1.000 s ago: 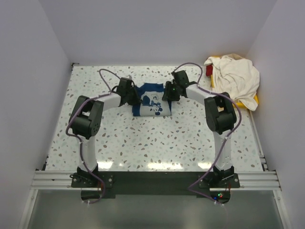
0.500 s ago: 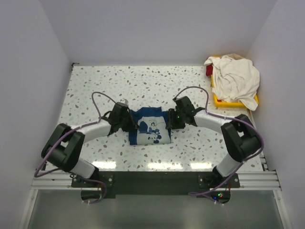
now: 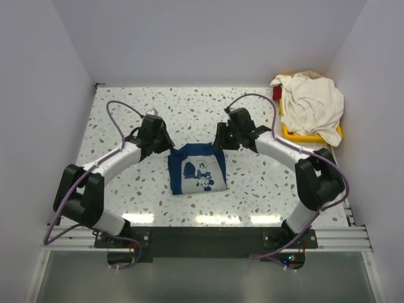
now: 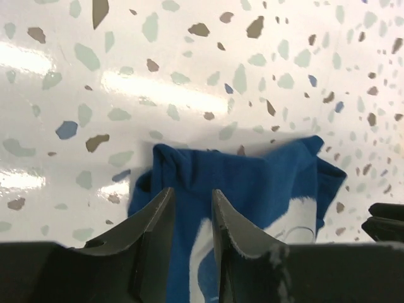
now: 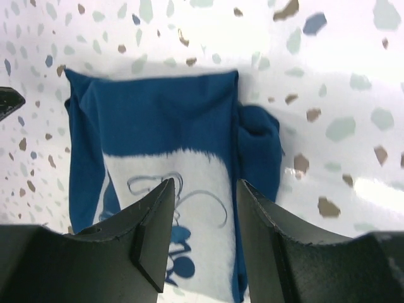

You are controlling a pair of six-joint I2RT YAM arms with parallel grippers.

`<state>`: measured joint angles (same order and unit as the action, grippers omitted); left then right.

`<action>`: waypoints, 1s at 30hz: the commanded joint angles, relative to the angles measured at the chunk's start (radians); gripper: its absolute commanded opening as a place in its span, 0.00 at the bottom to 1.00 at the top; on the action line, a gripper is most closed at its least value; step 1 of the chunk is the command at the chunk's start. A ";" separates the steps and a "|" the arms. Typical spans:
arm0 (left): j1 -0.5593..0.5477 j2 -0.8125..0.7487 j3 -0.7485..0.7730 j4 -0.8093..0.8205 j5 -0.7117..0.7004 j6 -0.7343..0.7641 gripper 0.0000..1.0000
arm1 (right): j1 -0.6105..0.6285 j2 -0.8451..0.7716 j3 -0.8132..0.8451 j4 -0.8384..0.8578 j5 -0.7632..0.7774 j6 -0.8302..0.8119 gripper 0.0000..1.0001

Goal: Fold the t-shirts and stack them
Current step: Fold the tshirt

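Right now our left gripper [image 4: 192, 194] hangs with its fingers a little apart and nothing between them, near the far left corner of the navy shirt [image 3: 197, 170]. Our right gripper [image 5: 204, 183] is spread wider, also empty, near the far right corner. We judge both sit there because those corners are where a fold gets carried. The shirt lies free on the table [image 3: 126, 113] between our arms. It is a compact rectangle, print upward. Its long axis runs far to near, the near end leaning slightly to our right. The cream shirt [image 3: 312, 104] lies crumpled over the yellow tray [image 3: 297, 134] at the far right, not yet folded, so stacking waits on it.
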<state>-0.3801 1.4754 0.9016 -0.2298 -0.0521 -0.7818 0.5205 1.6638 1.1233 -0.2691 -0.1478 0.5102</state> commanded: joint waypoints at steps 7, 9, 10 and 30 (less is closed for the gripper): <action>0.006 0.181 0.123 -0.043 -0.104 0.062 0.37 | -0.002 0.217 0.177 0.007 0.028 -0.052 0.47; 0.006 0.197 0.131 -0.033 -0.118 0.070 0.38 | -0.002 0.243 0.196 0.019 0.030 -0.055 0.47; 0.007 0.212 0.134 -0.029 -0.123 0.070 0.38 | -0.002 0.266 0.202 0.022 0.037 -0.055 0.47; 0.041 0.253 0.122 0.081 -0.014 0.073 0.36 | -0.014 0.295 0.171 0.195 0.042 0.019 0.43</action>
<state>-0.3561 1.7512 1.0100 -0.2173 -0.0944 -0.7174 0.5186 2.0003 1.3102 -0.1524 -0.1211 0.4976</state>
